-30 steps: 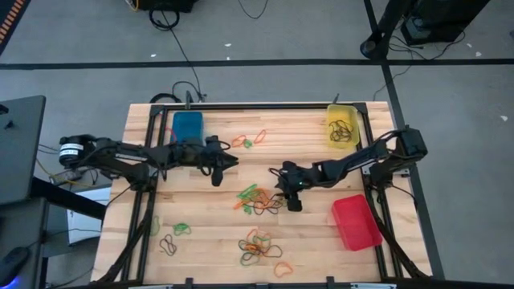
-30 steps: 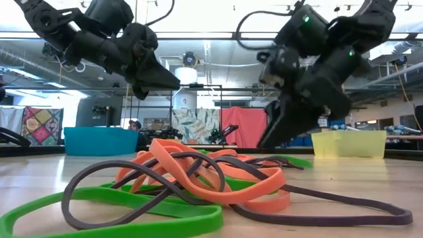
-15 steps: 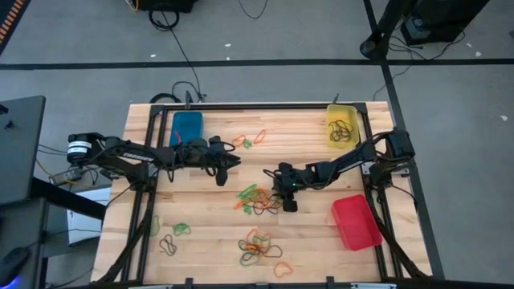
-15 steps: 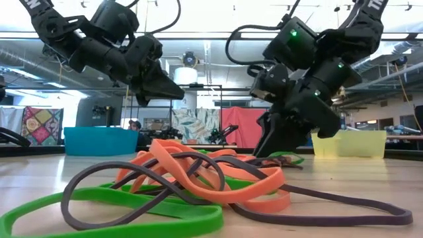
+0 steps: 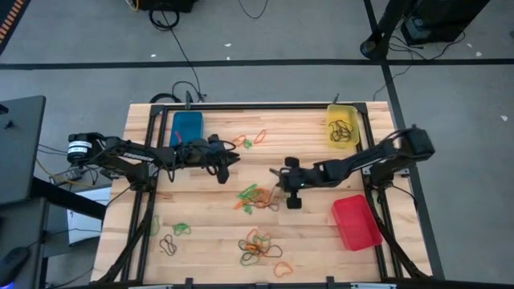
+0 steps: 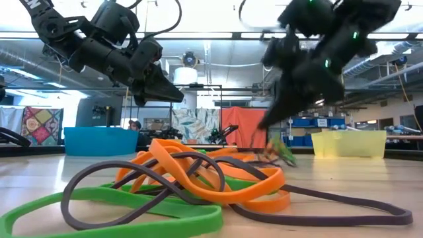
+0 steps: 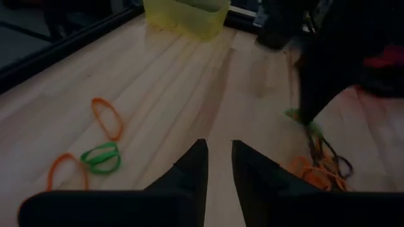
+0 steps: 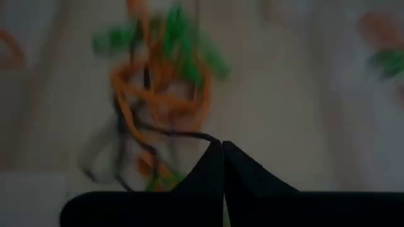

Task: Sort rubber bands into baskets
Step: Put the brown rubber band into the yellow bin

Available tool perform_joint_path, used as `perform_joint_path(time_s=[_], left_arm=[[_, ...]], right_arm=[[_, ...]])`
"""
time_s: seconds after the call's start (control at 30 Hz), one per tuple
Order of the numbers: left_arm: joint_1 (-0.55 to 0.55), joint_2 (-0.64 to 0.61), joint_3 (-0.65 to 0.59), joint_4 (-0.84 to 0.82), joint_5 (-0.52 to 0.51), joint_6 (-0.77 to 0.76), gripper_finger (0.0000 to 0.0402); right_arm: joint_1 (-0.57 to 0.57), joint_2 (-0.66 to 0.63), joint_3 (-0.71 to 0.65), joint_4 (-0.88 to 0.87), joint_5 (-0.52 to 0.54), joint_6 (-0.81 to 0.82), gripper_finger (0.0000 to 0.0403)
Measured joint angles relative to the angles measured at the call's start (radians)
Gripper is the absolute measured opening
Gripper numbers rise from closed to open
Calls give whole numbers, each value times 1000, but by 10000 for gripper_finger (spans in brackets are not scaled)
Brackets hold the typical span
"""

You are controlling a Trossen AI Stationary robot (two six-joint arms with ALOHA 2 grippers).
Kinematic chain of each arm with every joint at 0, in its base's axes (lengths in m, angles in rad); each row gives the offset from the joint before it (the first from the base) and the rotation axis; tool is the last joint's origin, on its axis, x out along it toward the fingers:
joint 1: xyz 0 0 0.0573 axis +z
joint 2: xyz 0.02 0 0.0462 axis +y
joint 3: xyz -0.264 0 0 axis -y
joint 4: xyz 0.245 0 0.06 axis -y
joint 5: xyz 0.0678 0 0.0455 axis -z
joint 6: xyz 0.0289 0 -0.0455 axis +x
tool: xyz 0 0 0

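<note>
R pincer (image 5: 280, 184) pinched on a dark rubber band (image 8: 183, 133) at edge of mid-bench tangle (image 5: 259, 198), above bench (image 5: 313, 241). L pincer (image 5: 231, 160) narrow gap, empty, hovering near blue basket (image 5: 189, 126). Yellow basket (image 5: 341, 126) & red basket (image 5: 356, 221) on R side.

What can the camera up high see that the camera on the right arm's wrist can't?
Only the high view shows all three baskets: the blue basket, the yellow basket and the red basket. It also shows the left gripper waiting near the blue one, and more rubber bands near the table's front edge. Only the right wrist view shows, close up, the right gripper shut on a dark rubber band that trails back into the pile. Both show the middle pile of rubber bands, orange, green and dark.
</note>
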Motion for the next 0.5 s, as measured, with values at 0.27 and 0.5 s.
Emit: perform_joint_path(time_s=[0.27, 0.5], left_arm=[[0, 0, 0, -2, -14, -2, 76], [0, 0, 0, -3, -14, -2, 76]], right_arm=[[-4, -243, -1, -120, 157, -5, 2], [-3, -411, 0, -122, 179, 23, 2]])
